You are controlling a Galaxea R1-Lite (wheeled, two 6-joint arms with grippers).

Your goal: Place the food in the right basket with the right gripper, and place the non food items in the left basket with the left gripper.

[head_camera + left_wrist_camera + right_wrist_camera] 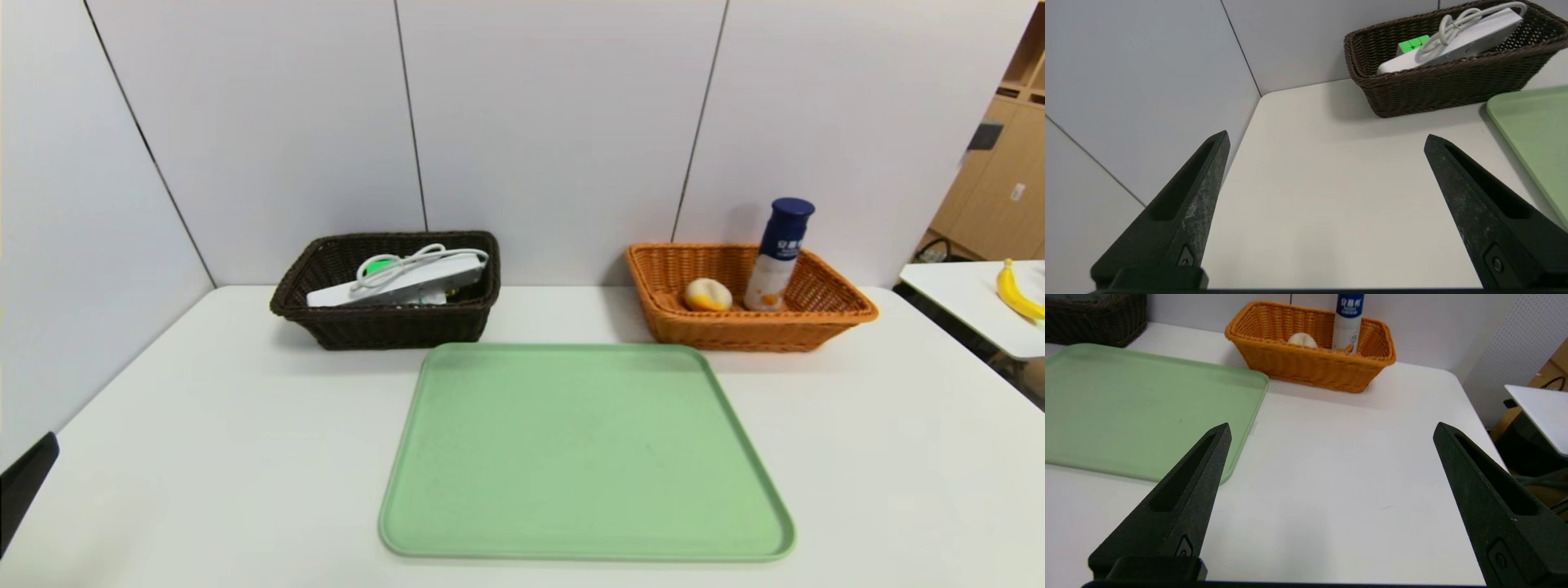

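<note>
In the head view, a green tray (pixel 586 453) lies in the middle of the white table (pixel 898 457), and nothing is on it. At about 11 o'clock from the tray stands the dark brown basket (pixel 384 322). Inside it lies a white power strip (pixel 396 282) with its coiled cable (pixel 408 263) on top, and a small green object (pixel 377 265) shows behind the cable. At about 1 o'clock from the tray stands the orange basket (pixel 747 327). It holds a round bread roll (pixel 707 295) and, just beside it, an upright bottle (pixel 780 257) with a dark blue cap. Far at 3 o'clock, on a separate small table (pixel 971 306), lies a banana (pixel 1016 292). A dark part at the lower left edge may belong to the left arm; I cannot tell.

In the left wrist view, the left gripper (pixel 1327 141) hangs over the bare table surface with its fingers (pixel 1192 192) spread wide and nothing between them. The dark brown basket is ahead of it, well apart, with the power strip and a green cube (pixel 1412 44) visible inside. A corner of the tray shows at one side.

In the right wrist view, the right gripper (pixel 1331 430) is also over the bare table, beside the tray edge, with the fingers (pixel 1188 486) wide apart and holding nothing. The orange basket with the roll and the bottle stands ahead, well apart.
</note>
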